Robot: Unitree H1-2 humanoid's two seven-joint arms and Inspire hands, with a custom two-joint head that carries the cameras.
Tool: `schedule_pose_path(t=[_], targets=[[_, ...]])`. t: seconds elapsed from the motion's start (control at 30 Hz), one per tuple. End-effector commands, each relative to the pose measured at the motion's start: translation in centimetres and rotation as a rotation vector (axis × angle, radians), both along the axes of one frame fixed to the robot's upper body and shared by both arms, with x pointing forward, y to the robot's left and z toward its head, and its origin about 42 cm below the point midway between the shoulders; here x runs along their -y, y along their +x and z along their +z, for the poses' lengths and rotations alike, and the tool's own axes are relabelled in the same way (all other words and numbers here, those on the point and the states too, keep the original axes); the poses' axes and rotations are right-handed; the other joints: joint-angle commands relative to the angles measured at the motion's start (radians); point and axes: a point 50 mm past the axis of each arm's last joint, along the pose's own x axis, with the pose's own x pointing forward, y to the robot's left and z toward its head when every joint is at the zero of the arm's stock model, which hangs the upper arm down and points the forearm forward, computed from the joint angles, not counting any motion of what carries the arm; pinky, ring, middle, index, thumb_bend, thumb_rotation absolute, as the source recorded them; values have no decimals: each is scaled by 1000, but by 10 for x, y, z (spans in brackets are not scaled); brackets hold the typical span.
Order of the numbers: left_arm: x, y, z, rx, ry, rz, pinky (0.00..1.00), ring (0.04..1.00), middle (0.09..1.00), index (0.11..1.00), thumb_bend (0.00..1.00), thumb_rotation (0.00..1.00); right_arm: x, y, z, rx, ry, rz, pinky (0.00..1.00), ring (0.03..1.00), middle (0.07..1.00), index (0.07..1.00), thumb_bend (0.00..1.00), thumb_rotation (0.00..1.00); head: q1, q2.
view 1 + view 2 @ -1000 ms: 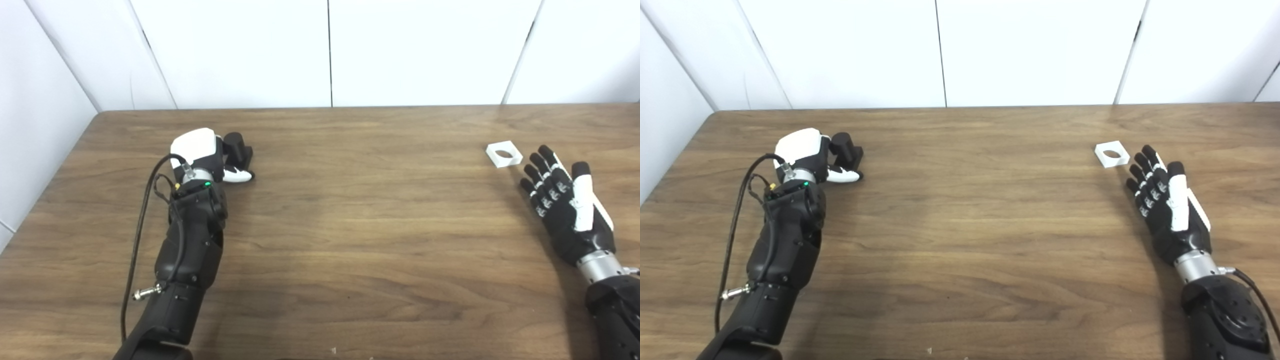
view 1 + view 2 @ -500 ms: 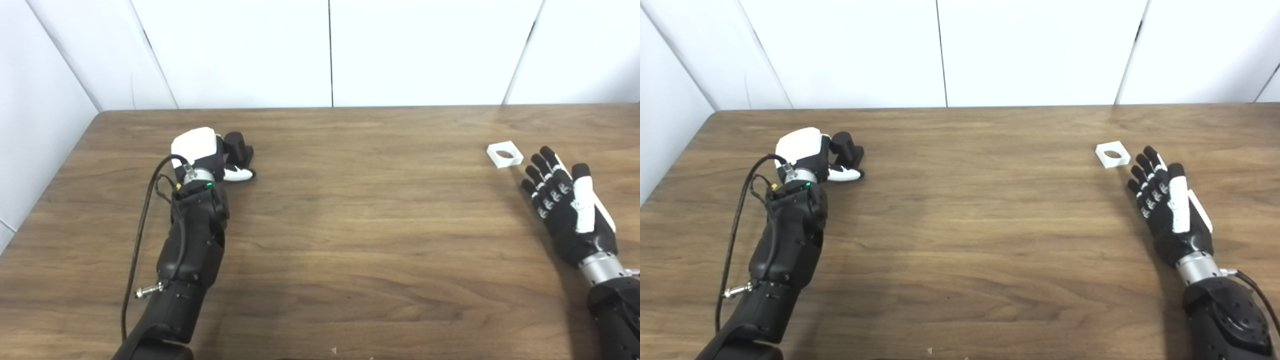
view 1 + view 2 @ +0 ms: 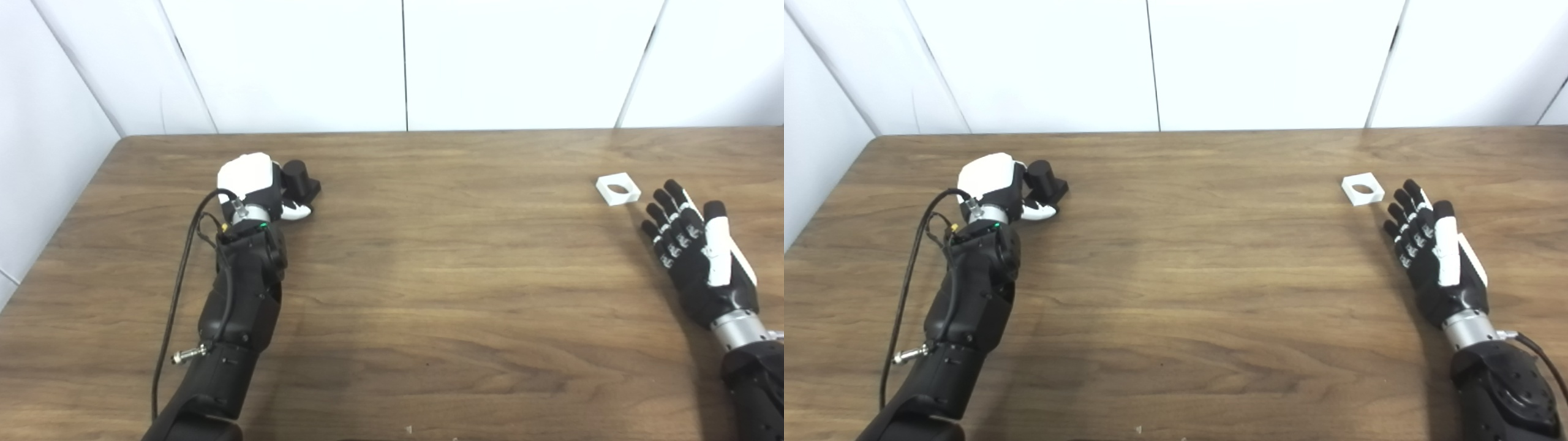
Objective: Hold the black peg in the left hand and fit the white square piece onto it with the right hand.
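The black peg (image 3: 301, 180), a short cylinder on a square base, is at the far left of the table, and my left hand (image 3: 256, 186) is shut on it, thumb curled under its near side. The peg's base rests flat on the wood. The white square piece (image 3: 618, 188) with a round hole lies flat at the far right. Nearer to me and to the right of that piece my right hand (image 3: 697, 251) is open, with its fingers stretched towards it and apart from it.
The brown wooden table (image 3: 441, 275) runs back to white wall panels (image 3: 404, 61). A black cable (image 3: 177, 288) loops along my left forearm. The table's left edge is close to my left arm.
My left hand has shifted a little to the right and away from me with the peg, which still stands upright. My right hand has stayed in place, still open.
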Motion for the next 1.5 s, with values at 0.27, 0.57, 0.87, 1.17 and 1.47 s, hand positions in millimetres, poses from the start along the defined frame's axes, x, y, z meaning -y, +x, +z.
schedule_pose_path(t=[0.27, 0.57, 0.87, 1.17, 1.47], targets=[[-6, 7, 22, 62, 24, 15, 1000, 1000, 932, 636, 582, 223, 5, -12, -13, -36, 17, -26, 1000, 1000, 1000, 1000, 632, 953, 2, 4], [-8, 6, 21, 69, 14, 17, 1000, 1000, 931, 642, 549, 204, 7, -11, -13, -30, 11, -27, 1000, 1000, 1000, 1000, 625, 961, -3, 7], [-9, 5, 18, 71, 17, 8, 1000, 1000, 917, 504, 523, 86, 5, -12, -9, -27, 17, -24, 1000, 1000, 1000, 1000, 626, 952, -4, 8], [-10, 5, 16, 81, -9, 3, 1000, 1000, 921, 488, 520, 65, 6, -10, -9, -30, 1, -32, 1000, 1000, 1000, 1000, 637, 965, -1, 7], [-11, 5, 17, 80, -11, 2, 1000, 1000, 919, 487, 523, 63, 6, -9, -11, -24, 4, -14, 1000, 1000, 1000, 1000, 613, 993, -3, 6]])
